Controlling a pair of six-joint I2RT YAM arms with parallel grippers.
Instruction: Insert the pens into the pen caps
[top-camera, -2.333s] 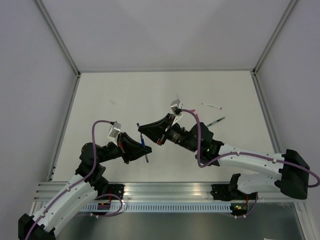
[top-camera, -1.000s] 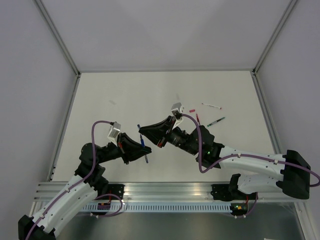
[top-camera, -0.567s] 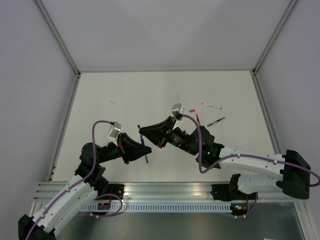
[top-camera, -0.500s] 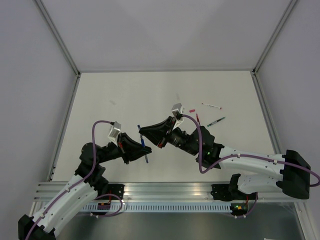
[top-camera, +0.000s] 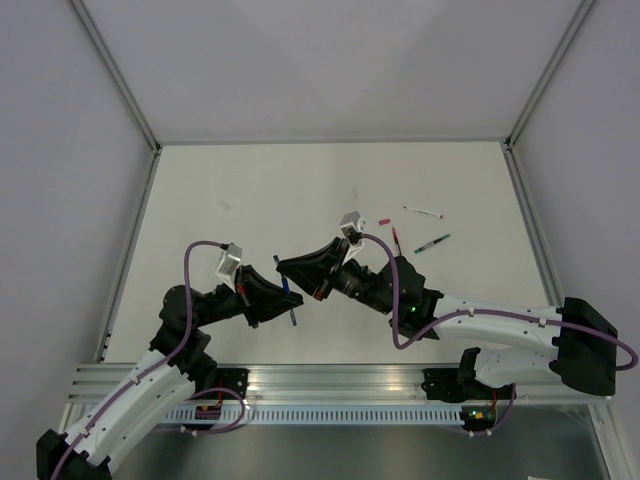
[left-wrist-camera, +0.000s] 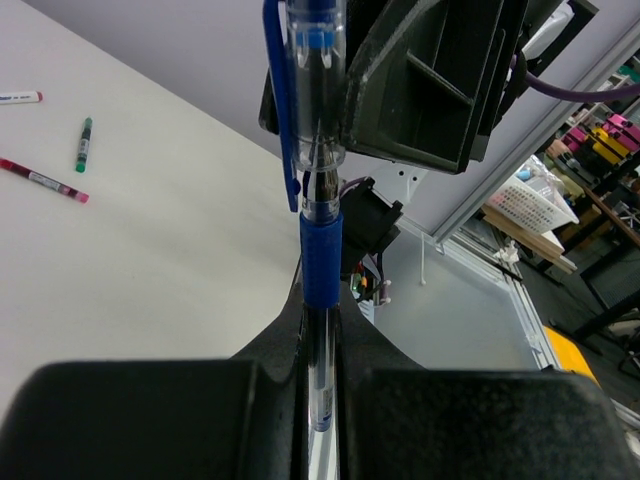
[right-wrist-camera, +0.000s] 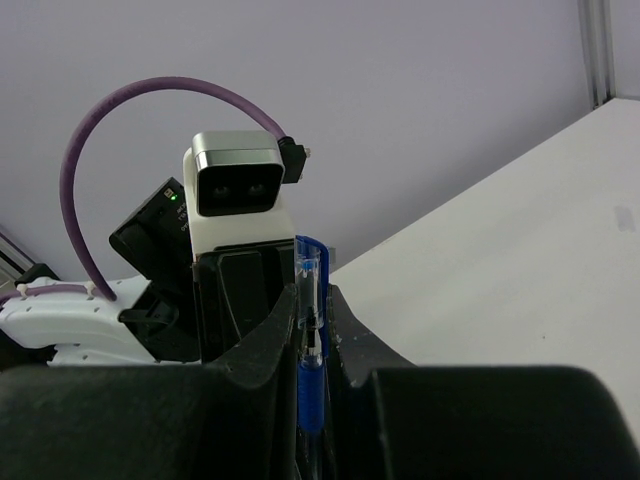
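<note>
My left gripper (left-wrist-camera: 320, 325) is shut on the clear barrel of the blue pen (left-wrist-camera: 322, 258), which is raised over the table (top-camera: 250, 190) with its blue grip just past my fingertips. My right gripper (right-wrist-camera: 312, 312) is shut on a clear pen cap (right-wrist-camera: 313, 285) with a blue clip. The pen's tip sits inside the mouth of the pen cap (left-wrist-camera: 312, 80), and the two are in line. In the top view the two grippers meet tip to tip, the left gripper (top-camera: 272, 300) below the right gripper (top-camera: 288, 268), around the blue pen (top-camera: 291, 308).
On the table to the far right lie a white pen (top-camera: 424, 211), a dark green pen (top-camera: 433, 243), a red pen (top-camera: 398, 238) and a small red cap (top-camera: 383, 220). Metal frame posts (top-camera: 120, 90) and grey walls enclose the table.
The right arm has moved slightly left and toward the left gripper, bringing the cap further along the pen's tip. The left arm has held still.
</note>
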